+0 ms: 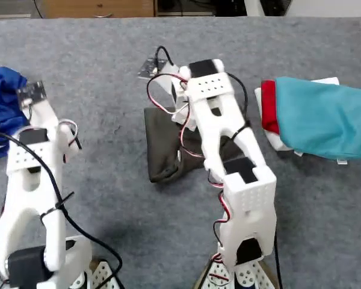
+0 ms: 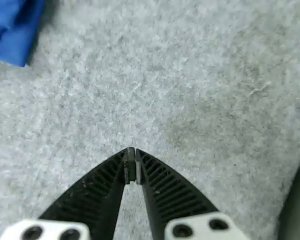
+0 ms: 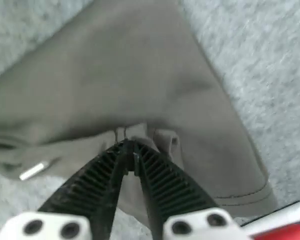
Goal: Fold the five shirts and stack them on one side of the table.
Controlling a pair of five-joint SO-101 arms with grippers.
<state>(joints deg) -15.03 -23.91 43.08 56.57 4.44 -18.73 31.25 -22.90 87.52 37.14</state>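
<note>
**Work item.** The olive shirt lies at the centre of the table, partly folded, with its left edge doubled over and a thick rolled edge along its near-left side. In the right wrist view the olive shirt is spread under the claw, with a stitched hem on one side and a small white tag at a crease.

**Right claw.** The right gripper is fully closed, with no gap visible between its black ribbed fingers. The tips meet on a small pucker of olive cloth, which appears to be pinched between them. In the high view the right arm reaches from the near edge over the right part of this shirt.

**Left claw.** The left gripper is also fully closed, tip against tip, and holds nothing. It is positioned above bare grey table. The blue shirt lies beyond it, apart from the tips.

**Other shirts.**
- The blue shirt is bunched at the far-left edge of the table, just beside the head of the left arm.
- On the right side a stack is formed: the teal shirt lies folded on top, the red shirt protrudes from under its left end, and the white shirt shows beneath both.
- The stack is well apart from the olive shirt.
</note>
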